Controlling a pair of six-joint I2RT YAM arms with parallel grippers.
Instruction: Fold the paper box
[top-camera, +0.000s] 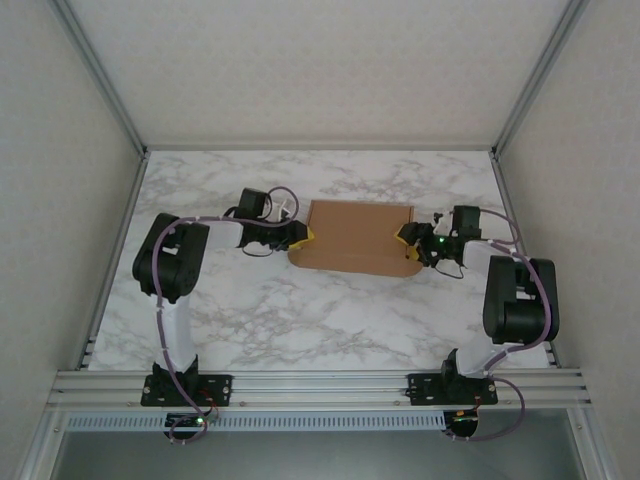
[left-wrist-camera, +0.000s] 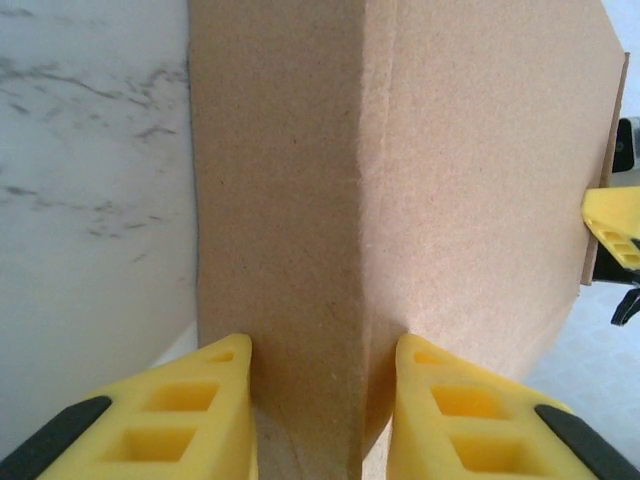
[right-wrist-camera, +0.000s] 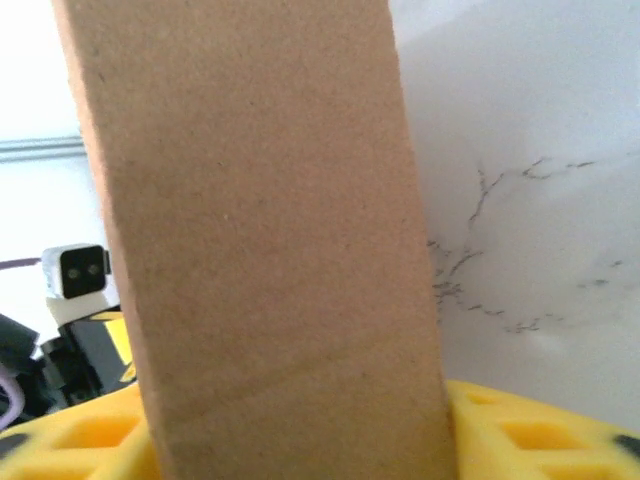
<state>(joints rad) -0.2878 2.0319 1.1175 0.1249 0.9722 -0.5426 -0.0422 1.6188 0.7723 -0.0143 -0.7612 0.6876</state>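
Having the paper box (top-camera: 355, 238) between the two arms, over the middle of the marbled bench (top-camera: 300, 320) and a little toward its far side. Opening the left hand at the left end. Closing the right hand on the right end, not yet clamped on the cardboard. From above: showing as a brown rectangular panel spanning hand to hand, long side running left to right.

Left wrist view: opening around an upright fold of the paper box (left-wrist-camera: 300, 200), with yellow fingers (left-wrist-camera: 200, 410) on either side. Showing a crease running up the middle and a broader panel angling off to the right. Catching a yellow fingertip (left-wrist-camera: 612, 225) of the right hand at the far edge of that panel.

Right wrist view: closing on a tall strip of the paper box (right-wrist-camera: 260, 230) with yellow fingers (right-wrist-camera: 520, 435), the strip standing on edge and leaning slightly. Showing pale bench (right-wrist-camera: 540, 200) to the right of the strip, and a small white camera block (right-wrist-camera: 75, 270) behind it on the left.

Not managing to tell whether the underside is resting on the bench or raised off it.
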